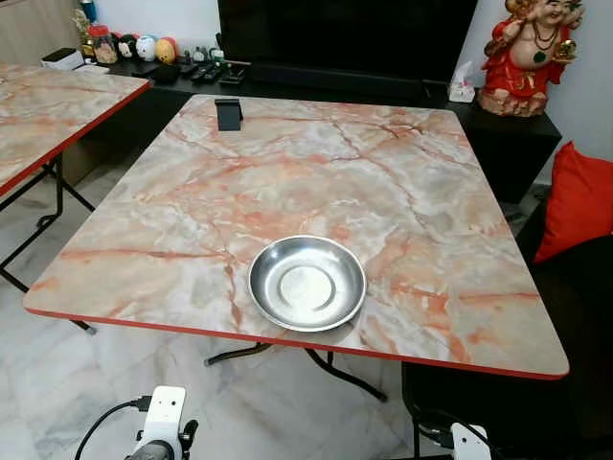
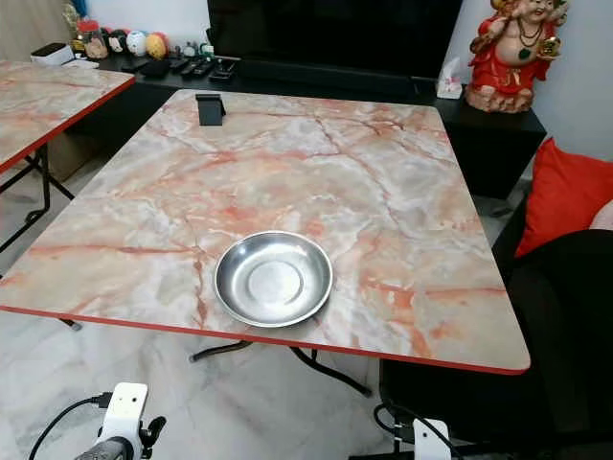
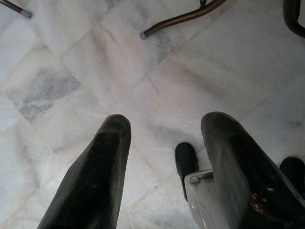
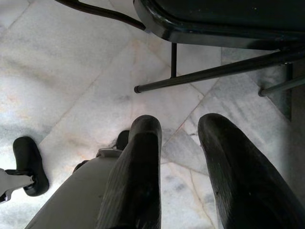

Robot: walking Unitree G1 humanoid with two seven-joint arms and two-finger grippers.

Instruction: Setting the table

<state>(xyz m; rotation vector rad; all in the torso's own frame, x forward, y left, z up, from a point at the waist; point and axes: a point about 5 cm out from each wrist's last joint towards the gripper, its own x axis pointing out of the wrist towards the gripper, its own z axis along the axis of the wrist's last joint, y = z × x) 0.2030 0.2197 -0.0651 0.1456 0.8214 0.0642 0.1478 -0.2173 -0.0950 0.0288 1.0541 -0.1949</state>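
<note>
Down low, both arms hang beside the robot. The left claw points at the white floor with its two black fingers spread apart, and it holds nothing. The right claw hangs the same way, fingers parted and empty, close to the black chair legs.

On the counter, a shiny metal bowl sits close to the near edge, about in the middle of that edge. It looks empty. Far off, a small black stand sits by the far left corner.

The table setting looks like it has just started, since the bowl is the one dish out. The next move likely calls for fetching more dishes. There are none on this counter, so the robot may have to turn or walk away to find them.
</note>
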